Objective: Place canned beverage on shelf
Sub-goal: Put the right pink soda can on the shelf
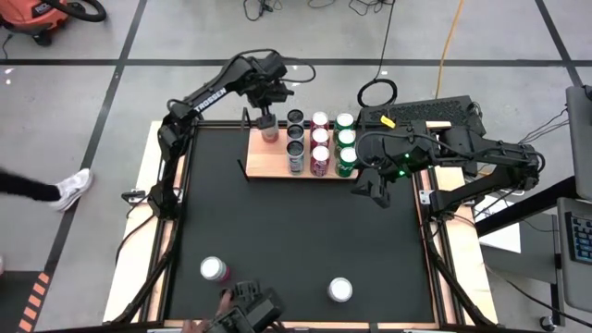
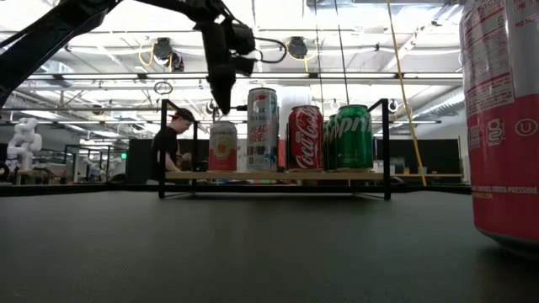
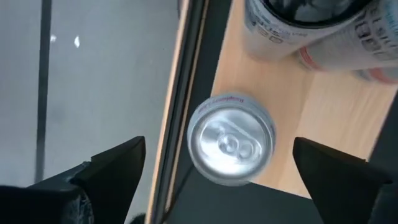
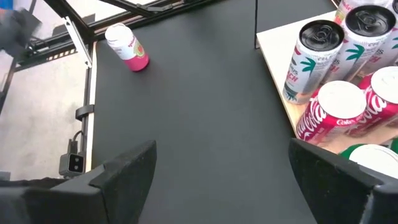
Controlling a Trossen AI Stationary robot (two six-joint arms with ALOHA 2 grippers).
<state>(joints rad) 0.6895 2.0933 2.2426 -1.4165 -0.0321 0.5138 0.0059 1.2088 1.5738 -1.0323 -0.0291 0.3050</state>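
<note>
1. Your left pincer (image 1: 268, 118) hangs straight over the pink-and-white can (image 1: 269, 132) at the far left corner of the shelf (image 1: 268, 165). Its fingers are spread wide on either side of the can's top and hold nothing; the can stands upright on the board on its own.
2. Your right pincer (image 1: 374, 188) waits just off the shelf's near right corner, over the black mat (image 1: 296, 231). It is also wide open and empty.
3. The shelf sits at the far edge of the surface and already carries rows of tall slim cans (image 1: 296, 146), red cans (image 1: 320, 148) and green cans (image 1: 345, 148).
4. Two more cans stand near the front edge: a pink one (image 1: 214, 269) to the left and a silver-topped one (image 1: 340, 289) to the right.
5. Expect these cans to be rigid but thin-walled, with smooth, slippery sides, and fairly heavy if full. Squeeze too hard and the wall may dent.
6. Take each one around the middle of its body, fingers on opposite sides, and keep it upright; a tall can probably tips easily if nudged near the rim.
</note>
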